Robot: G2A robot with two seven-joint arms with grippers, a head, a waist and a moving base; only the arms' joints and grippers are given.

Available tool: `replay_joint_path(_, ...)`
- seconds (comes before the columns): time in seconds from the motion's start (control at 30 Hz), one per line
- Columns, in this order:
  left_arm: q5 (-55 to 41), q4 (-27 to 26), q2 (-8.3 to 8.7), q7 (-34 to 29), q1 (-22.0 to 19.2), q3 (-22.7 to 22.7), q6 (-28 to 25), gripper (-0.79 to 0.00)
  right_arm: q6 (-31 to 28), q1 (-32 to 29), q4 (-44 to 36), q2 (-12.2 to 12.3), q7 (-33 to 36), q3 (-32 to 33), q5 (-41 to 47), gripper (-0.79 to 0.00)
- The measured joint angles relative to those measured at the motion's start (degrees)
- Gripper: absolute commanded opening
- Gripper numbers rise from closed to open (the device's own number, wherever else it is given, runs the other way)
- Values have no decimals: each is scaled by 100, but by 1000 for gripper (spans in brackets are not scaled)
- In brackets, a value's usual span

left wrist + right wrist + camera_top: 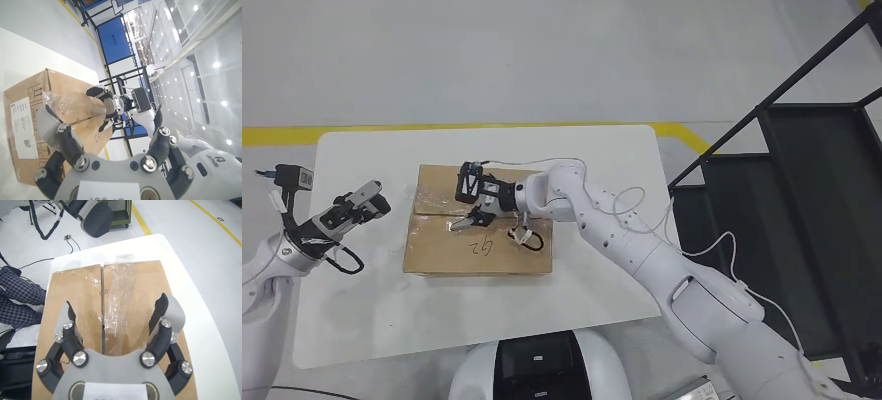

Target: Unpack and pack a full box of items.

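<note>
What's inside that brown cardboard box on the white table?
Nothing inside shows: the brown cardboard box is shut on top, crinkled clear tape beside its seam, hiding any contents.

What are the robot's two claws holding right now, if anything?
Nothing. The right gripper hangs open over the taped cardboard box; the left gripper is open too, off to the box's side.

From above the arms, looking down, far enough for the whole table (362, 320) and box (437, 250). From the left wrist, off beside the box, facing its labelled side and the right gripper (99, 109). From the right wrist, close over the box top. Shared by all: the box.
</note>
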Motion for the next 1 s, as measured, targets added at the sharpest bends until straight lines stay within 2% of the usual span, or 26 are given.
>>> replay_joint_path(0.1, -12, 5, -3, -9, 4, -2, -5, 0, 153, -48, -92, 5, -12, -38, -263, -283)
replay_joint_path(0.2, -16, 26, -5, -24, 1, -2, -1, 0, 294, -87, -121, 6, -39, -44, -432, -499)
replay_joint_path(0.27, -20, 34, -6, -33, 0, -9, -4, 0, 337, -105, -143, 5, -72, -40, -495, -760)
replay_joint_path(0.3, -24, 36, -6, -34, 1, -15, -5, 0, 350, -110, -159, 5, -88, -37, -527, -785)
replay_joint_path(0.77, -55, 9, -15, -59, 13, -39, 8, 0, 243, -347, -702, 103, -184, 204, -703, -785)
replay_joint_path(1.0, -35, 18, -22, -44, 19, -25, 14, 0, -228, -524, -994, 208, -288, 574, -198, -785)
